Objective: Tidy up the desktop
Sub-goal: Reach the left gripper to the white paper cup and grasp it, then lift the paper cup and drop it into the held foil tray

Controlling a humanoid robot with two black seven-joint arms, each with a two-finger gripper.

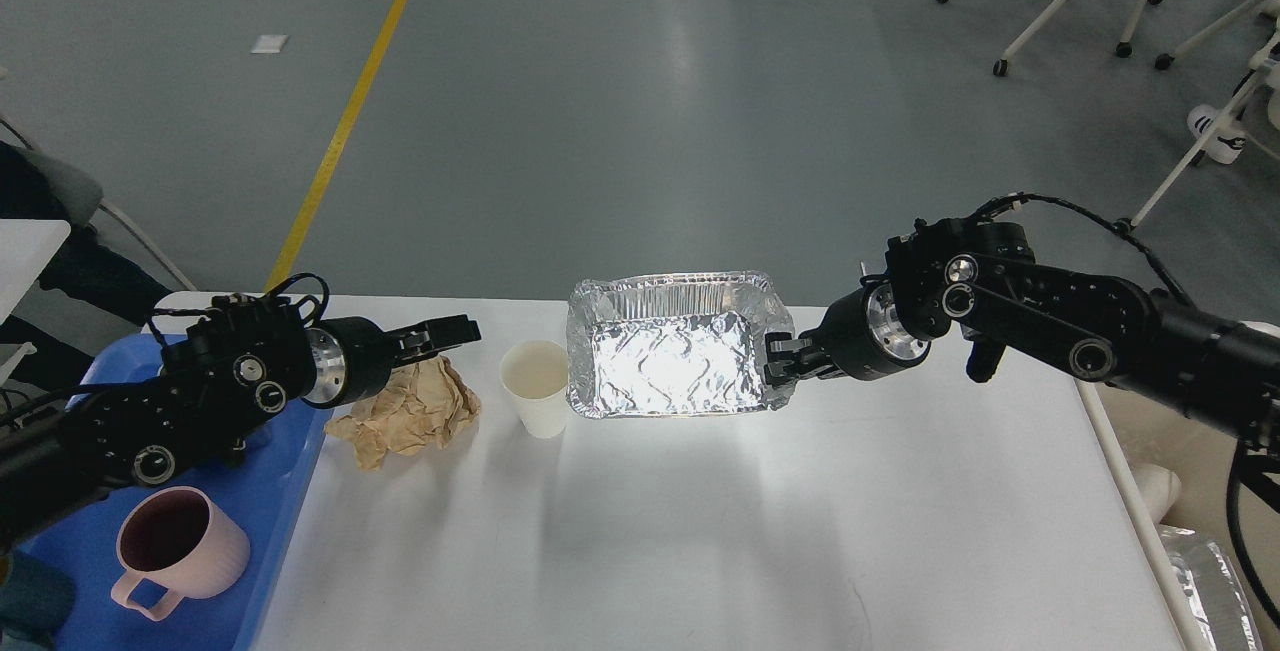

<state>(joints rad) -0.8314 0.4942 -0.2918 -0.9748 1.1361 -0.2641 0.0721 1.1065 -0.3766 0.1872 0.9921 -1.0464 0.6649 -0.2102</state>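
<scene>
A grey floor with a yellow line (350,111) lies behind the white worktop (700,531), which fills the lower view. Toward twelve o'clock a foil tray (670,356) is held up above it; a white paper cup (535,386) stands just beside the tray at its nine o'clock, and crumpled brown paper (410,411) lies further that way. At the worktop's nine o'clock edge a blue tray (270,491) carries a pink mug (175,546). The right tool (785,359) is closed on the foil tray's three o'clock rim. The left tool (445,334) hovers above the brown paper; I cannot tell how far it is open.
</scene>
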